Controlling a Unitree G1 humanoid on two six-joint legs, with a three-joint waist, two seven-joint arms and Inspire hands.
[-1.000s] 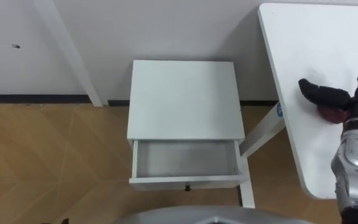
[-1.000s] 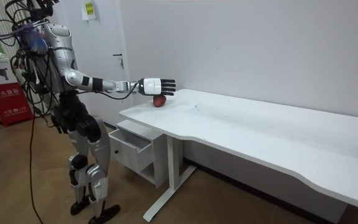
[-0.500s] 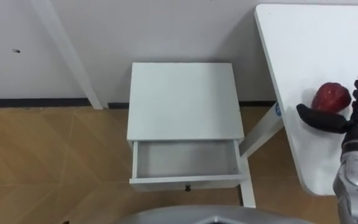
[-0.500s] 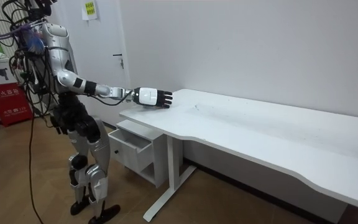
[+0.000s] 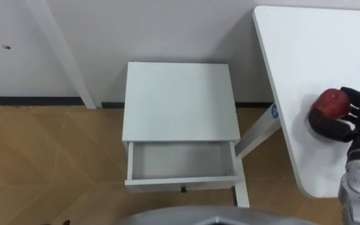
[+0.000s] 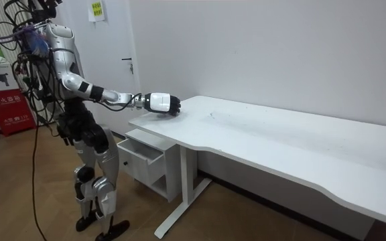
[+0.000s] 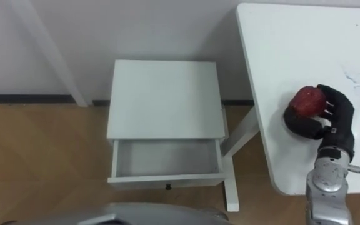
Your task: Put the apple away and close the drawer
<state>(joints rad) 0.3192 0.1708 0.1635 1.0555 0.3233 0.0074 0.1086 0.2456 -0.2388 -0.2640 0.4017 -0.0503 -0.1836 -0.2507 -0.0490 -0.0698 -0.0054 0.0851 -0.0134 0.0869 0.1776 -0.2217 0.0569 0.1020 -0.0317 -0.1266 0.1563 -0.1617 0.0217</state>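
A red apple [image 5: 330, 104] [image 7: 308, 100] rests on the white table [image 5: 305, 44] near its front left edge. My right hand [image 5: 345, 119] [image 7: 327, 115] [image 6: 164, 103] is curled round it, thumb on the near side and fingers over the far side. Left of the table stands a small white nightstand [image 5: 177, 100] [image 6: 143, 157]. Its drawer [image 5: 181, 164] [image 7: 165, 161] is pulled open and holds nothing. I stand in front of the nightstand with my right arm stretched over the table's corner.
The table's white leg [image 5: 255, 134] slants down between the nightstand and the tabletop. A white door frame is set in the wall left of the nightstand. Wooden floor [image 5: 42, 162] lies to the left. A red box [image 6: 5, 110] stands by the wall behind me.
My right hand came down from above the apple and its fingers closed round the fruit. The camera has shifted slightly to the right.
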